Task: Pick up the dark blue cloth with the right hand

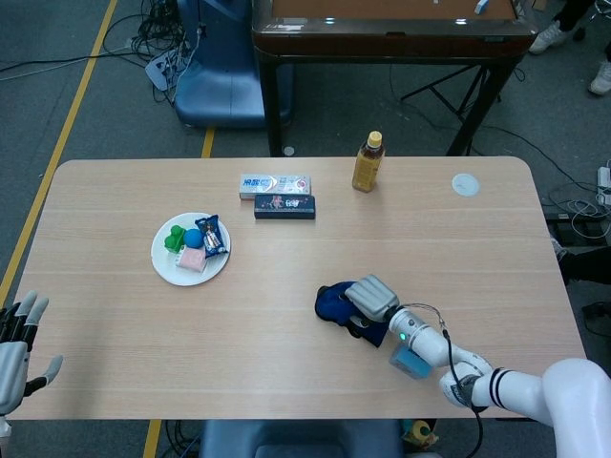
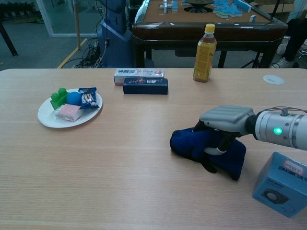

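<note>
The dark blue cloth is bunched under my right hand, right of the table's middle. The grey hand grips it from above, fingers curled into the folds. The cloth's lower edge comes down close to the wood; I cannot tell whether it touches. My left hand shows only in the head view, at the bottom left corner off the table's edge, fingers apart and holding nothing.
A light blue box stands just on the near side of the right forearm. A white plate with toys and snacks lies at the left. Two flat boxes and a tea bottle stand farther back; a white disc lies far right.
</note>
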### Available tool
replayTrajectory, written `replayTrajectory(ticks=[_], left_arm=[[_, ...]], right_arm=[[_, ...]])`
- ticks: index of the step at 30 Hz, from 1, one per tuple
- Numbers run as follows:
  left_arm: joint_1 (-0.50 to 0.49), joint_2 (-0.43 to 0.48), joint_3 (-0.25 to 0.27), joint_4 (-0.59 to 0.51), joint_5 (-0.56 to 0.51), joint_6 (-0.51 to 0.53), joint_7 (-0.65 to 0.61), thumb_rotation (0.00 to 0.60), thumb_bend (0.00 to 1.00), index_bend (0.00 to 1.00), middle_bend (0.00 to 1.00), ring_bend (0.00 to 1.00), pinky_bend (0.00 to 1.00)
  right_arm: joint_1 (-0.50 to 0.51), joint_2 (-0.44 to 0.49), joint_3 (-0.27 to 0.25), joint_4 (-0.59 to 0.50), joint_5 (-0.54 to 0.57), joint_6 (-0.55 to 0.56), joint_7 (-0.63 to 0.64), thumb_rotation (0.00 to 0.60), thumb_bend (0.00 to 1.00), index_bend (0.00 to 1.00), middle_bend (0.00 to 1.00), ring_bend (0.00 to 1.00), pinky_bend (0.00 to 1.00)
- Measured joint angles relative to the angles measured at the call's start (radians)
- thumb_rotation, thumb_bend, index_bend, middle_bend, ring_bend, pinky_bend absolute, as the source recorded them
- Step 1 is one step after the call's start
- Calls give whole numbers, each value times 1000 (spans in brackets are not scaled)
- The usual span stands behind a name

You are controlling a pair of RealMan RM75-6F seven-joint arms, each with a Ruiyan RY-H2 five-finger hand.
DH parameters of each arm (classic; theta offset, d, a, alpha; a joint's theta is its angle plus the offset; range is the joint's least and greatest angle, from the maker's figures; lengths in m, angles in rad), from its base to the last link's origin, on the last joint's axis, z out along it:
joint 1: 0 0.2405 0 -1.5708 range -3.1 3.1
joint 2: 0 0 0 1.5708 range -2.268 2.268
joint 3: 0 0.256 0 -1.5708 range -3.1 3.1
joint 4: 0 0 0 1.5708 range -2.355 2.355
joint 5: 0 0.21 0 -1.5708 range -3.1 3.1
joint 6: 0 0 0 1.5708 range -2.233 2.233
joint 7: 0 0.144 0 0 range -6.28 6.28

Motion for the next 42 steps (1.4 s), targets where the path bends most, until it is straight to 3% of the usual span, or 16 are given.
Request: replayTrajectory(ticks=[15,21,32,42], left_arm=[[-2,-3,0,4,-1,-6,-1,600,262,0,0,10,28],[-4,-4,-2,6,-2,-9,-3,600,262,0,0,10,28],[-10,-6,-2,6,5,-12,-4,600,262,0,0,10,28],[-1,-1,1,6,9,2,-13,600,262,0,0,11,28]], right_arm=[[-1,-40,32,233,119,-59,-49,600,605,685,567,577,614],[-8,-41,81,311,184,-61,-44,600,605,684,567,577,614],[-23,65,153,163,185,48,21,600,604,685,567,577,614],[-32,156,154,-91,70,142,83,600,605,685,567,577,614]])
